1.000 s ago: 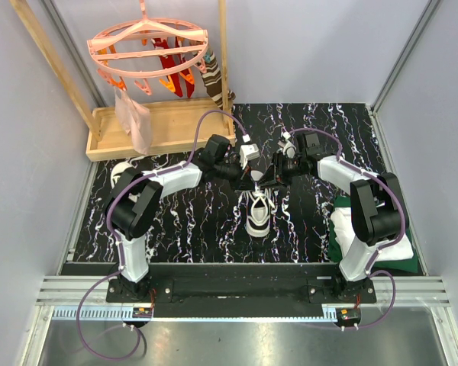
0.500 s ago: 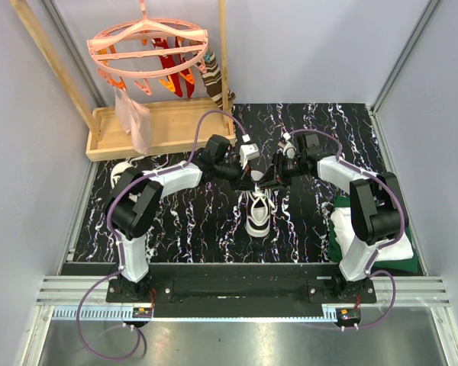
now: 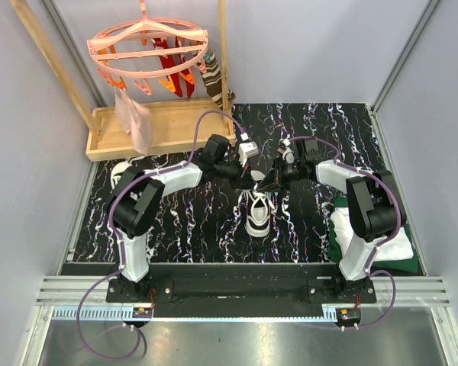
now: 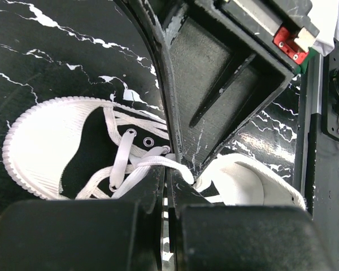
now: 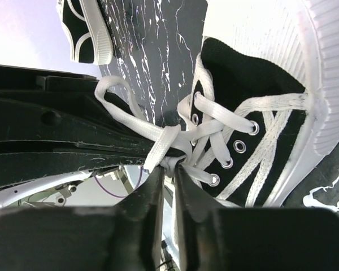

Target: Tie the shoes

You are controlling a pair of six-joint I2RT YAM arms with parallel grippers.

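Observation:
One black shoe with a white toe cap lies mid-table, toe toward the back. Both grippers meet just above its tongue. My left gripper is shut, with a white lace loop lying across its tips and pinched there. Facing it, my right gripper has its jaws nearly together on a strand at the lace crossing above the eyelets. The second shoe lies at the far left, half hidden by the left arm.
A wooden tray sits at the back left, under a pink clip hanger with a striped sock. A folded white-and-green cloth lies by the right arm's base.
The right gripper's jaws have narrowed onto the lace, and its wrist has shifted slightly left. The left gripper and the shoe have stayed put.

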